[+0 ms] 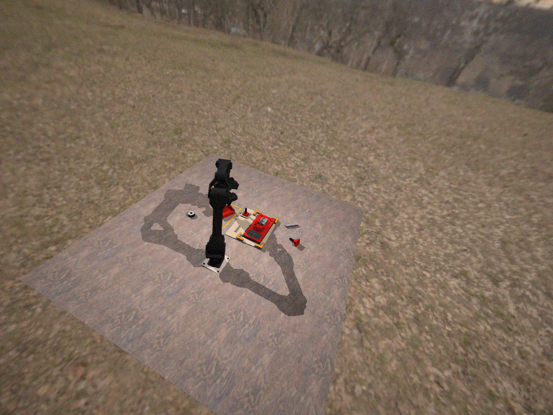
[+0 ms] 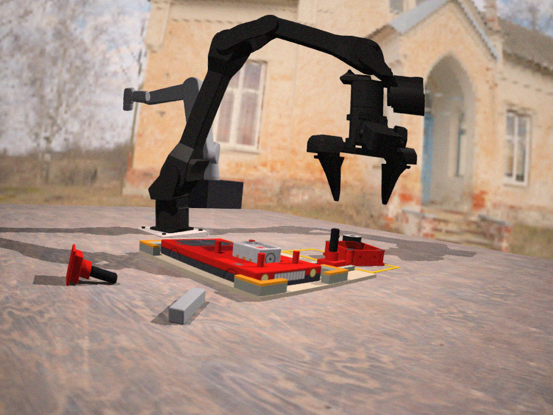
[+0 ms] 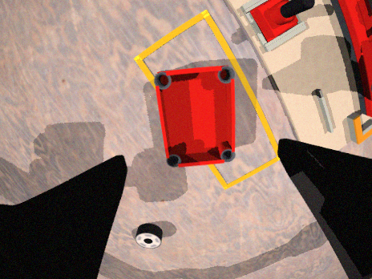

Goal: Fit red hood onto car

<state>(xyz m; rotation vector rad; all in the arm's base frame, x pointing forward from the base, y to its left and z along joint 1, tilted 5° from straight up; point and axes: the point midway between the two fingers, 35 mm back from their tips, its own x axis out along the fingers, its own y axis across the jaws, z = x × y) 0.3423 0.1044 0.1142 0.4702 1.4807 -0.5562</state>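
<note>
Exterior: gripper [image 2: 360, 203] [image 3: 202, 155] stands open, holding nothing, above the table [image 2: 357, 348] [image 3: 72, 92] [image 1: 187, 321]. Wrist: red hood [image 3: 196, 116] [image 1: 228, 211] [image 2: 363, 253] lies below, between the finger lines, unfitted. Top: chassis [image 1: 258, 228] [image 2: 201, 253] sits beside the gripper's arm [image 1: 217, 223] [image 2: 201, 111].

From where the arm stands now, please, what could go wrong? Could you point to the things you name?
The hood [image 2: 367, 255] [image 3: 196, 116] sits crooked to the yellow outline [image 3: 252, 96], so a grasp following the outline could catch a corner. The peg-handled red part [image 2: 332, 259] [image 3: 274, 20] stands near the hood; the jaws might knock it while descending.

Gray bar [image 1: 292, 226] [image 2: 187, 305], black-and-white wheel [image 1: 190, 214] [image 3: 148, 236], pale brick building [image 2: 312, 89].
</note>
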